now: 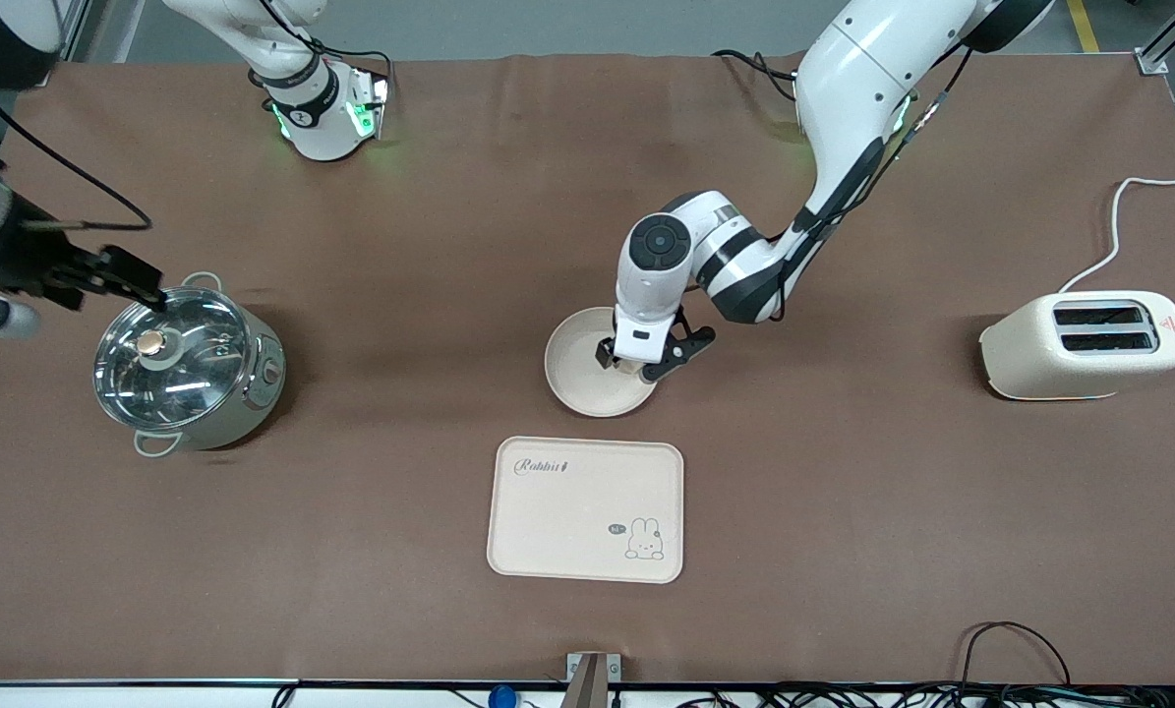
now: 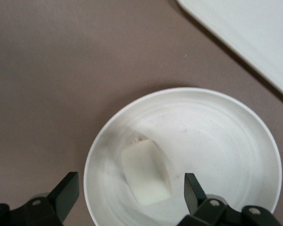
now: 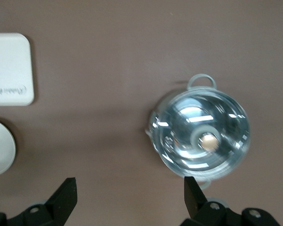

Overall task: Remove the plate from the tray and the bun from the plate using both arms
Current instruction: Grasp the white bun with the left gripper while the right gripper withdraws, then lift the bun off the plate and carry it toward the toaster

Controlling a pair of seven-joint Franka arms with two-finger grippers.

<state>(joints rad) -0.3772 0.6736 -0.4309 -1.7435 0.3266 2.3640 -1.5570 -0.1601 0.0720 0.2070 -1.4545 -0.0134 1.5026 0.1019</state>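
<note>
The round cream plate [image 1: 587, 379] sits on the brown table, farther from the front camera than the empty Rabbit tray [image 1: 587, 509]. The small pale bun [image 2: 146, 172] lies in the plate [image 2: 217, 141]. My left gripper [image 1: 636, 366] hangs low over the plate's edge toward the left arm's end. It is open, and in the left wrist view [image 2: 131, 188] its fingers stand wide on either side of the bun without touching it. My right gripper [image 1: 140, 285] is open and empty in the right wrist view [image 3: 130, 188], up over the table beside the pot.
A steel pot with a glass lid [image 1: 189, 364] stands at the right arm's end and shows in the right wrist view [image 3: 203, 139]. A cream toaster [image 1: 1088, 344] with a white cable stands at the left arm's end. A tray corner [image 2: 254, 37] shows in the left wrist view.
</note>
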